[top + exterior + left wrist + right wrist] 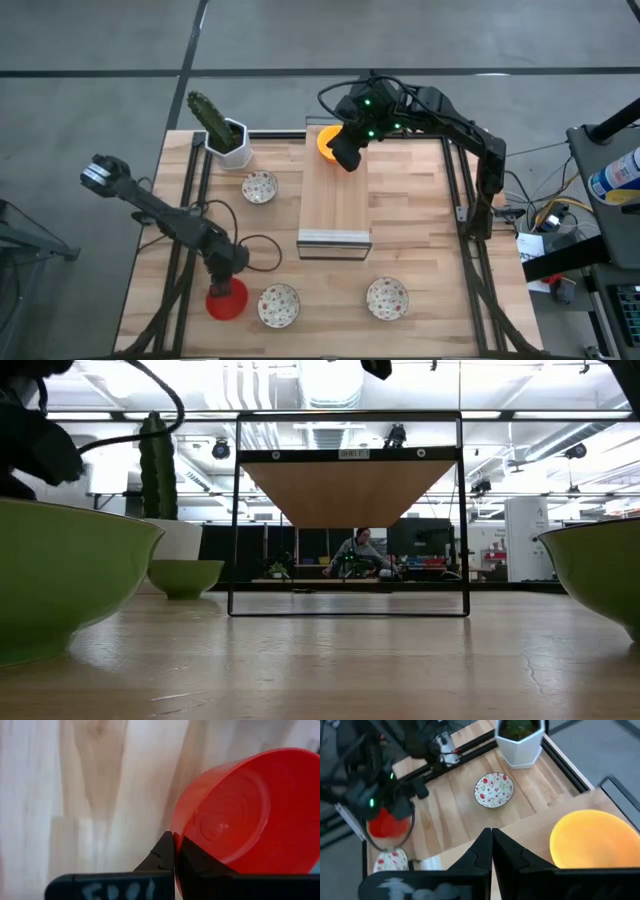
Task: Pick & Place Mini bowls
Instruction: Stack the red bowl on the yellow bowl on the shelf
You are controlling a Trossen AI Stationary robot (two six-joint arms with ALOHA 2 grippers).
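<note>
My left gripper [228,282] is at the table's near left and is shut on the red mini bowl [226,301], which shows tilted in the left wrist view. A yellow-orange mini bowl [326,140] sits on the far end of a raised wooden shelf [338,195]. My right gripper [492,836] hovers just beside that bowl [590,840], shut and empty. Three white floral bowls rest on the table: one far left [260,187], one near left [279,305], one near right [387,298]. A third plain bowl is not in view. My left gripper pinches the red bowl's rim [176,831], with one finger [200,862] inside the bowl and the other [161,854] outside its wall. The fingers come from above. The bowl is tipped, its inside facing the wrist camera. I cannot tell whether it is lifted clear.
A white pot with a green cactus [226,135] stands at the far left corner. The shelf's black metal frame [348,510] spans the table's middle. Black rails [186,200] run along both sides. Cables [250,250] loop near the left arm. A person sits far behind the table [358,550].
</note>
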